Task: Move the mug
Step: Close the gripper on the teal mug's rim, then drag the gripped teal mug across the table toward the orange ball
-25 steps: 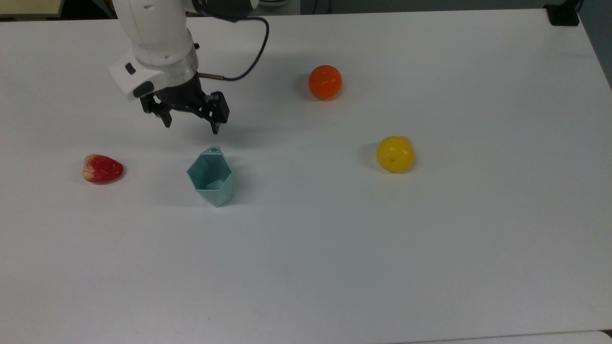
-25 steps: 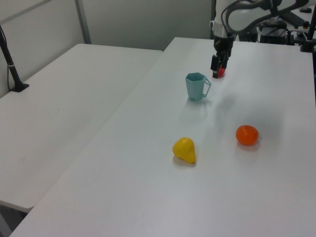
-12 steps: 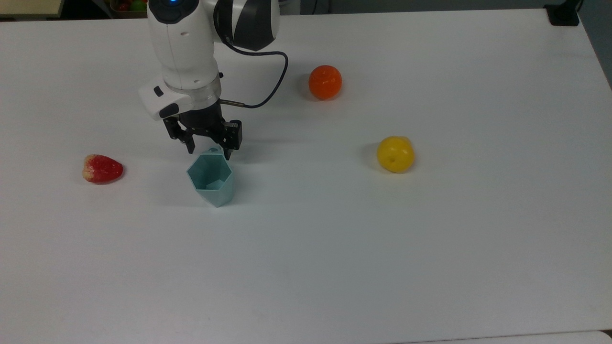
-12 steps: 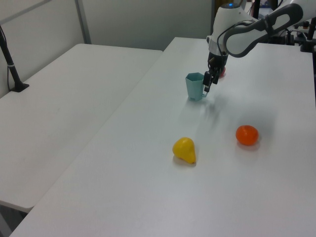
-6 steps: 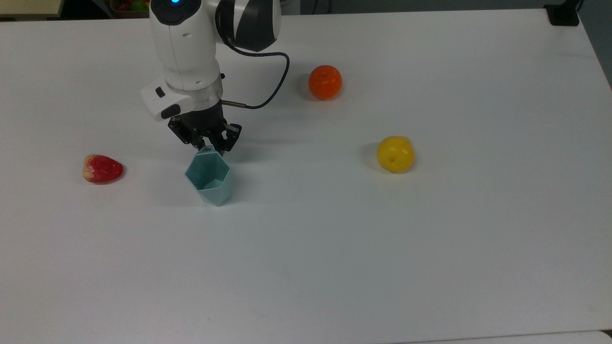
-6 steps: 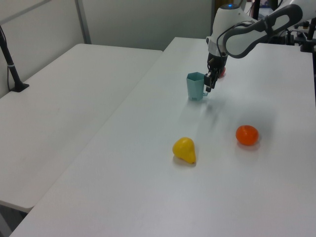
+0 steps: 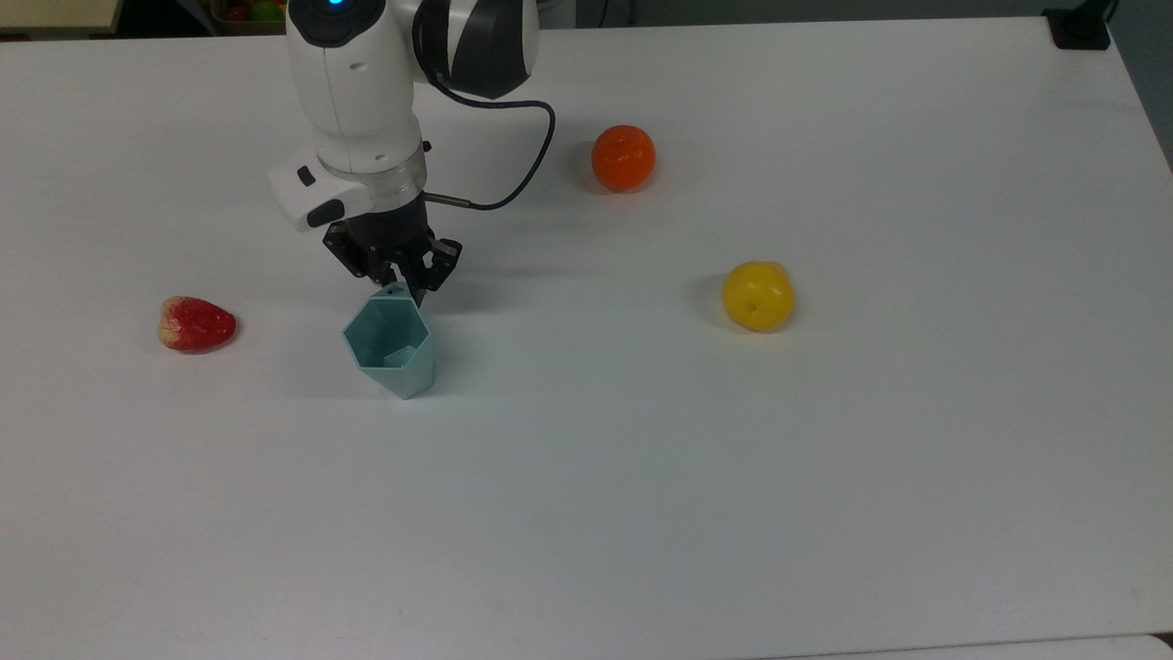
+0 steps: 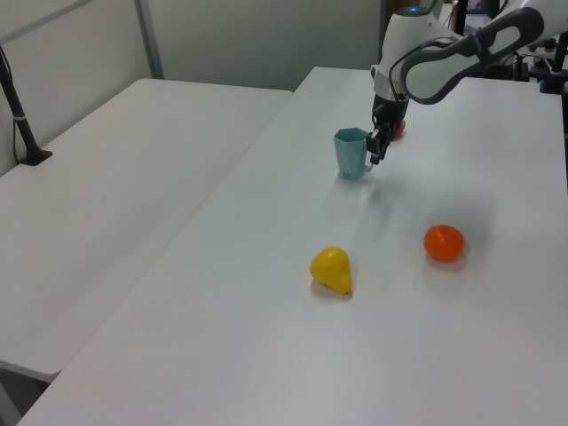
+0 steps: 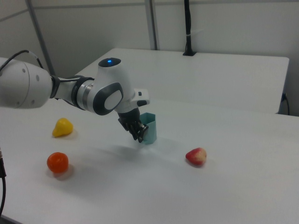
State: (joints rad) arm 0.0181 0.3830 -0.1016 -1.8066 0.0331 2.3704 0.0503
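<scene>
The pale teal faceted mug (image 7: 389, 344) stands on the white table (image 7: 641, 477), left of centre in the top view, and it leans toward the top view's left. Its small tab handle (image 7: 394, 291) points toward the arm. My gripper (image 7: 400, 284) is shut on that handle from above. In the left view the mug (image 8: 351, 153) is beside the gripper (image 8: 374, 153). In the right view the mug (image 9: 149, 128) sits just behind the gripper (image 9: 139, 134).
A red strawberry-like fruit (image 7: 196, 324) lies to the top view's left of the mug. An orange (image 7: 623, 158) and a yellow fruit (image 7: 757, 295) lie to the top view's right. A second white table (image 8: 115, 177) adjoins in the left view.
The gripper came down to the mug's handle and shut on it. Since then the mug's rim has shifted toward the top view's left, tilting the mug.
</scene>
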